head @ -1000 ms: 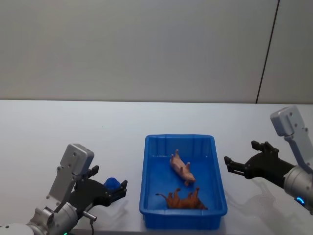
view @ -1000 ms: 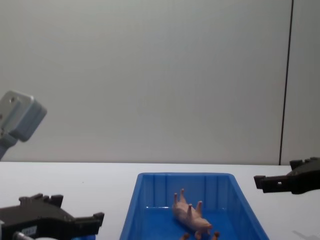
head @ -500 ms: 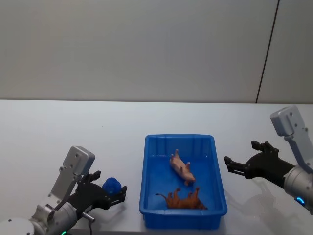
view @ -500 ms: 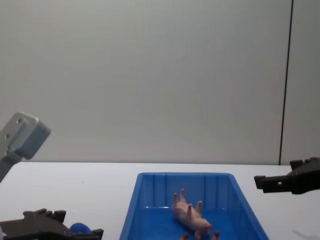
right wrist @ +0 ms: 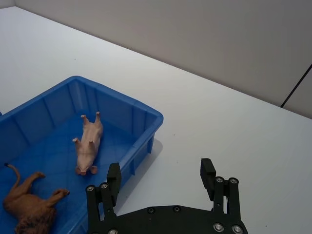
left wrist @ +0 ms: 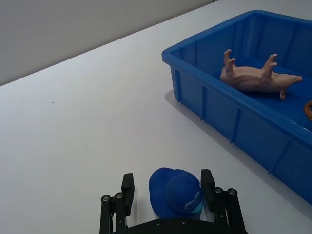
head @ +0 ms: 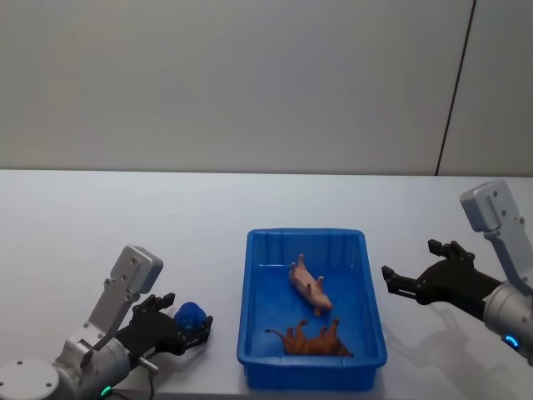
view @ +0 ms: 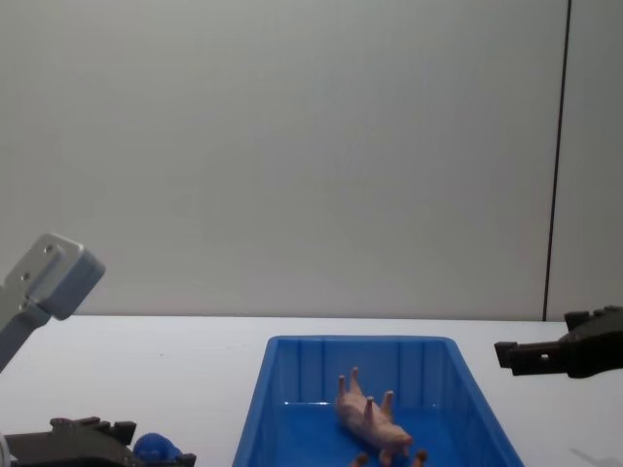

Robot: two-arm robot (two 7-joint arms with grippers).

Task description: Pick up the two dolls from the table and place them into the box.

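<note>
- Left of the blue box (head: 250, 283), low over the white table (head: 100, 233): left gripper (head: 193, 328), dropped nearer the tabletop and drawn back toward the robot since a second ago.
- Between its fingers (left wrist: 208, 183), a small blue doll (left wrist: 175, 191); fingers spread just wider than the doll, close on either side, contact not discernible.
- Blue doll standing on the table just left of the box, where it stood a second ago, now less covered by the gripper.
- Inside the box: pink pig figure (head: 311, 287) on its back, legs up; brown lion figure (head: 315, 341) on its side toward the near wall. Both unmoved.
- Right of the box, above the table: right gripper (head: 400, 286), wide open and empty, same place as before.
</note>
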